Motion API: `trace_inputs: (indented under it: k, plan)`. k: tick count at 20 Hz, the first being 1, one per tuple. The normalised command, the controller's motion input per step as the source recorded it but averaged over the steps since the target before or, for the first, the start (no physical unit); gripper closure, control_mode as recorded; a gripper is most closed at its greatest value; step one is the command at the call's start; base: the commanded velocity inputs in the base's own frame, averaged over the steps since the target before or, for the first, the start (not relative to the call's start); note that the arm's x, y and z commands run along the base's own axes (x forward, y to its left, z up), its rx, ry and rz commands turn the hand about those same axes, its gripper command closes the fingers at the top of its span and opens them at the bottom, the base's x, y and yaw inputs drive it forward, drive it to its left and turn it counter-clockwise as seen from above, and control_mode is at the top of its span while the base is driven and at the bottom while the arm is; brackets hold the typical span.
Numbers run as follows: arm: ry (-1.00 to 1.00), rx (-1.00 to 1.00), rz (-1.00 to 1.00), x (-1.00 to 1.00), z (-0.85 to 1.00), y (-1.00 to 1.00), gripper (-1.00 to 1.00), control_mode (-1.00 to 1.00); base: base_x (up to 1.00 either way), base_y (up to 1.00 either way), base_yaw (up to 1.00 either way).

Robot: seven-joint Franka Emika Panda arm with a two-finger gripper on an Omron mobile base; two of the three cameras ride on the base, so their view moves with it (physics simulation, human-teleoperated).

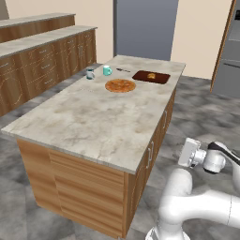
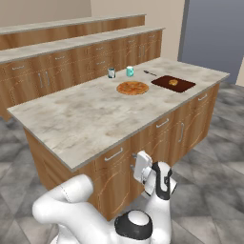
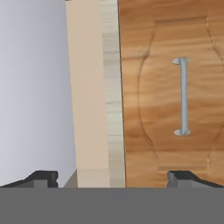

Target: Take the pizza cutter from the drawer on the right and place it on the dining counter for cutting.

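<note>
Hand view showed the gripper [image 3: 111, 179] with fingers spread wide and holding nothing, facing the shut drawer [image 3: 170, 94], whose single bar handle [image 3: 183, 96] sat at about 2 o'clock. By my reading, nothing was done: opening, grasping and placing remained, and the pizza cutter was presumably inside, unseen. On the dining counter [image 1: 89, 124] stood two mugs [image 1: 107, 70], one pizza [image 1: 120, 85] and one cutting board [image 1: 151, 77].

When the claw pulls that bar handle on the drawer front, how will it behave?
The handle looks like slim rigid metal fixed at both ends, so it probably won't flex. Smooth and thin, it may slip between the open claw's fingers. The closed drawer should slide straight out, not tip.
</note>
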Motion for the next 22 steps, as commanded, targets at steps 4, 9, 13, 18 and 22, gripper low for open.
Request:
trace_inputs:
  k: [4,9,13,18,22]
  plan:
    - [-0.01,0.0,0.0,0.53,-0.4,0.04,-1.0,-1.0,0.0,0.0,0.0]
    - [-0.05,0.0,0.0,0.5,-0.42,0.02,-1.0,-1.0,0.0,0.0,0.0]
    - [-0.17,0.0,0.0,0.0,-0.3,0.06,-1.0,-1.0,0.0,0.0,0.0]
    - [-0.16,0.0,0.0,0.05,-0.18,0.3,-1.0,-1.0,0.0,0.0,0.0]
    - [-0.14,0.0,0.0,0.17,-0.22,0.43,-1.0,-1.0,0.0,0.0,0.0]
